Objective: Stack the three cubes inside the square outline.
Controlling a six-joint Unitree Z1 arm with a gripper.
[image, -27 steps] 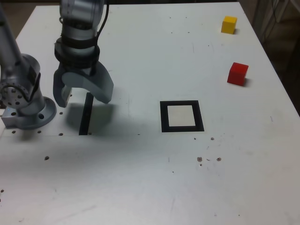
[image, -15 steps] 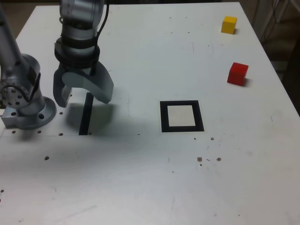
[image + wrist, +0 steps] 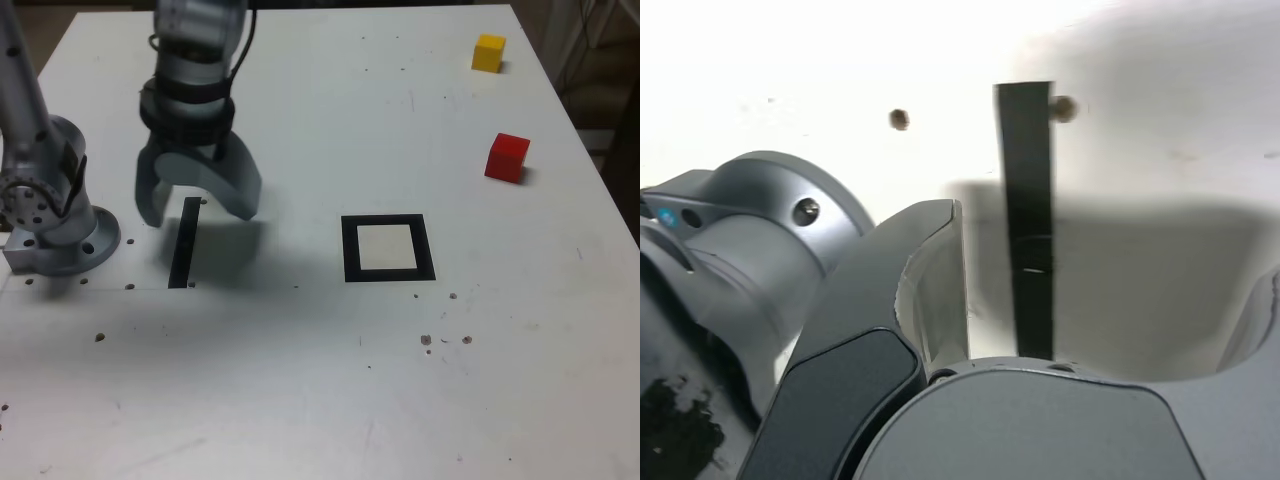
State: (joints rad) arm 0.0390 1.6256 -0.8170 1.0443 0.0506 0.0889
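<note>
From my seat the tabletop (image 3: 300, 400) fills nearly the whole exterior view, white and speckled, and nothing on it is stacked yet; I judge the task barely begun. My arm's base (image 3: 50, 225) sits at the left edge of that view, and the end effector (image 3: 197, 205) hangs in the upper left, jaws spread wide and empty, just above the upper end of a narrow black strip (image 3: 181, 250); the wrist view shows the same strip (image 3: 1027, 220) running between the open jaws with only bare surface there. The square outline (image 3: 388, 248) lies right of centre, its pale middle vacant. The red cube (image 3: 507, 157) rests at the right, well apart from the square; the yellow cube (image 3: 489, 52) sits in the upper right corner, farther still. I see no green cube in either view, so I cannot say where it is. All three pick-ups and placements remain, as I read it.
</note>
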